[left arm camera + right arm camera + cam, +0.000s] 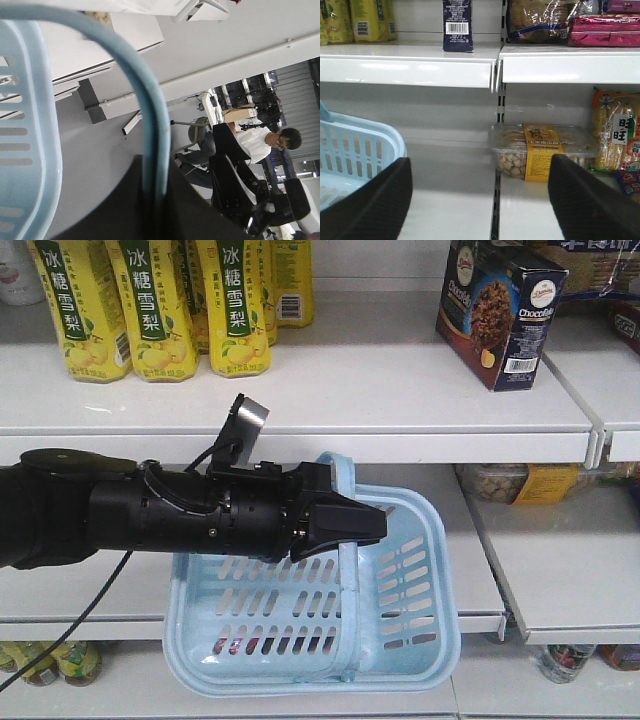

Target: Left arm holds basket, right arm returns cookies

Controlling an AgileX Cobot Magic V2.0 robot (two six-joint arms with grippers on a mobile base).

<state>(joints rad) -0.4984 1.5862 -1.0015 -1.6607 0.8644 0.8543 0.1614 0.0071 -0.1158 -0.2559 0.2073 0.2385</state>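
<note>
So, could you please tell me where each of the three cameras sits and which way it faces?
Exterior front view: faces the white shelves; the black left arm's tool grips the light blue slotted plastic basket; the navy cardboard cookie box stands above.
Left wrist view: looks sideways and slightly down across the basket handle toward the room behind.
Right wrist view: between the open right tool fingers, faces the shelves.
Shared: the right wrist and front views both show basket and cookie box.

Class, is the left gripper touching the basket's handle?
Touching. The left wrist view shows the blue hoop handle running straight into the left gripper, clamped there.
</note>
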